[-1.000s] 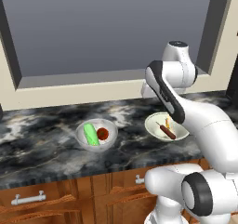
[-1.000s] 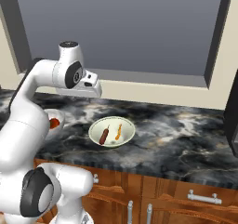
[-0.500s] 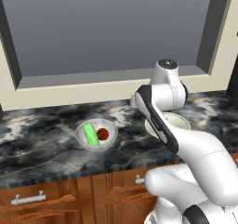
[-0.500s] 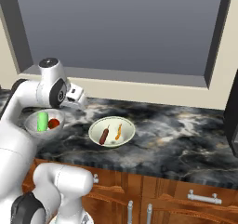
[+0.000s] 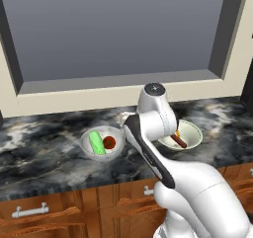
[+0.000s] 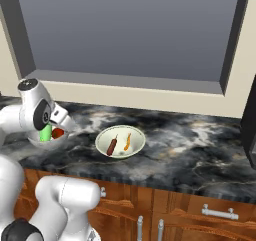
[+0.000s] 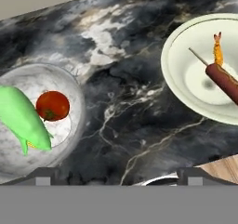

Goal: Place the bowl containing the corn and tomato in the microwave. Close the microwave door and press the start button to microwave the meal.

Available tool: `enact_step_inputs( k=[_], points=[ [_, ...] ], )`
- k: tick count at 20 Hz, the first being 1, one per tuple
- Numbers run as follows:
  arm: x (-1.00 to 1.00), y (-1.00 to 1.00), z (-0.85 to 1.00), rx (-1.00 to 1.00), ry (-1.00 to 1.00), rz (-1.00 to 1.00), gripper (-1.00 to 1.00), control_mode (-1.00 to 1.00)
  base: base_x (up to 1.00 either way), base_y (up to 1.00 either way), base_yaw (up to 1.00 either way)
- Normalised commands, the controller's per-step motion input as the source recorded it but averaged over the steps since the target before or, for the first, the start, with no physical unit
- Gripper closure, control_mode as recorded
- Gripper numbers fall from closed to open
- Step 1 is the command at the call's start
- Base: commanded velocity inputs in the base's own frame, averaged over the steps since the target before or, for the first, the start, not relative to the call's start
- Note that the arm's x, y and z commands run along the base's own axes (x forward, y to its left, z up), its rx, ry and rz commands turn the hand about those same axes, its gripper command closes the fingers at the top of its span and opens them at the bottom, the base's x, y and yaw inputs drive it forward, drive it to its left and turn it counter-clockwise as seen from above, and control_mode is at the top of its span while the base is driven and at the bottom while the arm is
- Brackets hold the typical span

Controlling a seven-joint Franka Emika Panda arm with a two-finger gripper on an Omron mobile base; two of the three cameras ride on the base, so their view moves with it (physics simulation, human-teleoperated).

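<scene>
claw (image 7: pixel 116 175): spread wide, gripping nothing
bowl (image 7: pixel 69 83): on worktop (image 7: pixel 135 111), off to the claw's left in hand view
corn (image 7: pixel 23 118): lies beside tomato (image 7: pixel 52 105)

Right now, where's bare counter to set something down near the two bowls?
Widest bare marble lies right of the white bowl, running toward the dark panel at the frame edge. A narrower strip separates it from the grey bowl. Crowded spot: the arm over the grey bowl.

In the hand view, the pale grey glassy bowl (image 7: pixel 76 97) and its bright green corn cob (image 7: pixel 23 118) run off the left edge, while the whiter bowl (image 7: pixel 174 74) and its brown sausage stick (image 7: pixel 225 81) are cropped at right. The arm partly hides both bowls from the base cameras.
</scene>
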Motion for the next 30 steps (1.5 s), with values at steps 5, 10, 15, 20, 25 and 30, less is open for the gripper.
enact_step_inputs(
  k=[5,10,15,20,25,30],
  points=[
    [0.05,0.54,-0.4,0.07,0.06,0.0,-1.0,-1.0,0.0,0.0,0.0],
    [0.32,0.17,-0.33,0.09,0.12,0.04,-1.0,-1.0,0.0,0.0,0.0],
    [0.51,0.09,-0.31,0.1,0.13,0.04,-1.0,-1.0,0.0,0.0,0.0],
    [0.47,0.09,-0.33,0.07,0.09,0.03,-1.0,-1.0,0.0,0.0,0.0],
    [0.34,0.14,-0.33,0.02,0.03,0.02,-1.0,-1.0,0.0,0.0,0.0],
    [0.28,0.19,-0.35,0.0,0.0,0.01,-1.0,-1.0,0.0,0.0,0.0]
  ],
)
